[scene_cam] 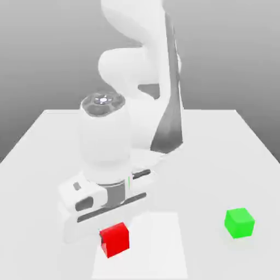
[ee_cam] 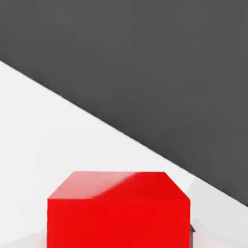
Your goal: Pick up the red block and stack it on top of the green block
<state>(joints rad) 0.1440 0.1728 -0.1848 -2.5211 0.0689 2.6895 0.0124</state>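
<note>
The red block (scene_cam: 115, 240) is held in the air above the front of the white table, directly below the arm's white hand. My gripper (scene_cam: 113, 228) is straight over it and is shut on it. In the hand view the red block (ee_cam: 118, 213) looms very close, and a dark fingertip (ee_cam: 192, 229) presses against its side. The green block (scene_cam: 239, 222) rests on the table well off to the exterior view's right of the red block, at about the same depth, with nothing on top of it.
The white table (scene_cam: 219, 147) stretches back behind the arm. Its edge runs diagonally through the hand view, with dark floor (ee_cam: 160, 63) beyond. The arm's bulky white links (scene_cam: 136, 65) rise above the middle of the table.
</note>
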